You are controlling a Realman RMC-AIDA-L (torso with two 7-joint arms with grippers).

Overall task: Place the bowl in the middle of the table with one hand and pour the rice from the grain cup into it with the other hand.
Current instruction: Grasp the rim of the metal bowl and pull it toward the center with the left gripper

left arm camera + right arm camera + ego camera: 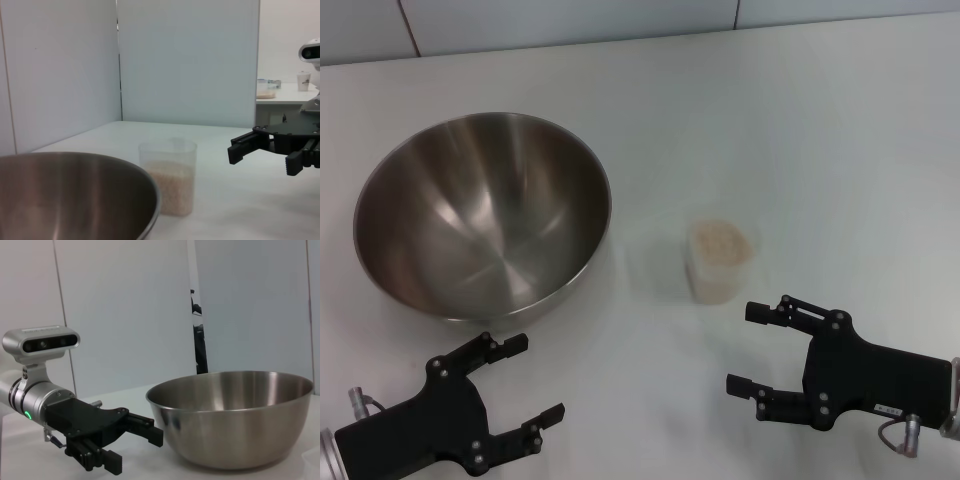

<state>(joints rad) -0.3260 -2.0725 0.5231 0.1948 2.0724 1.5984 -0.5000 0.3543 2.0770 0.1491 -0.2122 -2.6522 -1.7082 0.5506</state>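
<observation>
A large round stainless-steel bowl (pixel 483 215) sits upright on the left side of a smooth white desk (pixel 800 130), its brushed, shiny inside holding nothing. To its right, a short way apart, stands a small clear plastic grain cup (pixel 720 259), roughly cylindrical, filled about halfway with pale beige rice (pixel 719 243) that shows as a fine grainy mass through the see-through walls. Near the front edge, the left claw (pixel 528 379) hovers just in front of the bowl, its two black fingers spread apart and gripping nothing. The right claw (pixel 748 348) hovers in front of the cup, slightly to its right, fingers also spread apart and holding nothing. Plain pale wall panels (pixel 185 60) stand behind the desk.
</observation>
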